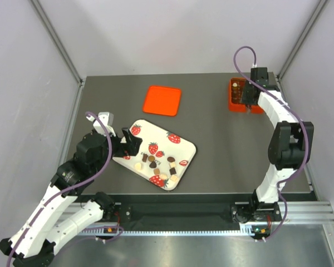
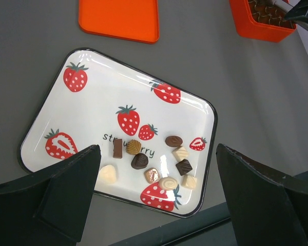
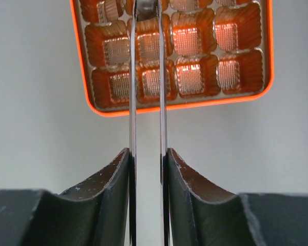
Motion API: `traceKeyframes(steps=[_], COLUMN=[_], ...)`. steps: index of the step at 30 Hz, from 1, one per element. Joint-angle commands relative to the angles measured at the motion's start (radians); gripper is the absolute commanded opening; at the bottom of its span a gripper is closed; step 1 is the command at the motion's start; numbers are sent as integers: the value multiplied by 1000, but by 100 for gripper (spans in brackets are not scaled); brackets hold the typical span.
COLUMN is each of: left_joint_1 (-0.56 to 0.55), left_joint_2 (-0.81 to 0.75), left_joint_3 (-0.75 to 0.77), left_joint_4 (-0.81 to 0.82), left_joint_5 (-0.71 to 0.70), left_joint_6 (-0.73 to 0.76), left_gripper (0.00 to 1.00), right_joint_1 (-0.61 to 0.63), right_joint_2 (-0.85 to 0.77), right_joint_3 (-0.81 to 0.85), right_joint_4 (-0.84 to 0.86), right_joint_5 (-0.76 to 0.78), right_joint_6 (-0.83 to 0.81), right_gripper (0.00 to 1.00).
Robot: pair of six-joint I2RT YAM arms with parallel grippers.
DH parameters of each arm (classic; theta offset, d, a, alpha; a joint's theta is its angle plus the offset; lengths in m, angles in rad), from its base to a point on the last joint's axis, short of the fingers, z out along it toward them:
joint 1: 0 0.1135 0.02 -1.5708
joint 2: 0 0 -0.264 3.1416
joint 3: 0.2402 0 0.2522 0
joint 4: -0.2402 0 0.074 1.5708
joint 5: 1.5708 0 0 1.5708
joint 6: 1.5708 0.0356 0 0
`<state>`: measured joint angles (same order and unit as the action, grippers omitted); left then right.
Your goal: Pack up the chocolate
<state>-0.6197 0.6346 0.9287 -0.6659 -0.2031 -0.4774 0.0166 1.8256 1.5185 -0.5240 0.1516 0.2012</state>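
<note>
My right end effector (image 3: 146, 10) hangs over the orange box (image 3: 108, 111), blades nearly together (pinching a piece or not, I cannot tell), while my left end effector (image 2: 158, 149) is spread wide beside the chocolate (image 2: 139, 161) lying on the tray (image 2: 92, 97), where a skewed descent might scatter pieces.

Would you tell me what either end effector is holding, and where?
The left end effector is open, holding nothing. Whether the right end effector, over the orange box, pinches anything cannot be told.
</note>
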Motion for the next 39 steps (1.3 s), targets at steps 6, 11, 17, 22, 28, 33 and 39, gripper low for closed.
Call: traceKeyframes(steps=[6,11,17,22,28,33,39], left_joint_1=[2,2,3,2,2,3,2], left_joint_2=[-6,-7,-13,-15,-7,4,8], left_joint_3=[2,7,9,1,-31,-30,-24], left_joint_4=[29,26,14,15,55,60,57], left_joint_5=[-19,-21,-24,-24,14,8,2], left_joint_6=[5,5,5,3,-18,-23,-15], left_gripper=[99,99,99,99,99,99,99], right_joint_1=[-9,-9,-9,-4,95,305,548], right_joint_2=[47,61,3,-90,-276,-420,-629], right_joint_3=[85,106,128,123,-29,-213,-423], right_joint_4=[38,33,1,-33,-36,-39,-39], right_joint_5=[17,19,14,-35,-76,-32,-55], right_joint_6=[-31,-37,-42,-37,-36,-51,-34], right_gripper=[35,41,43,45,44,44,45])
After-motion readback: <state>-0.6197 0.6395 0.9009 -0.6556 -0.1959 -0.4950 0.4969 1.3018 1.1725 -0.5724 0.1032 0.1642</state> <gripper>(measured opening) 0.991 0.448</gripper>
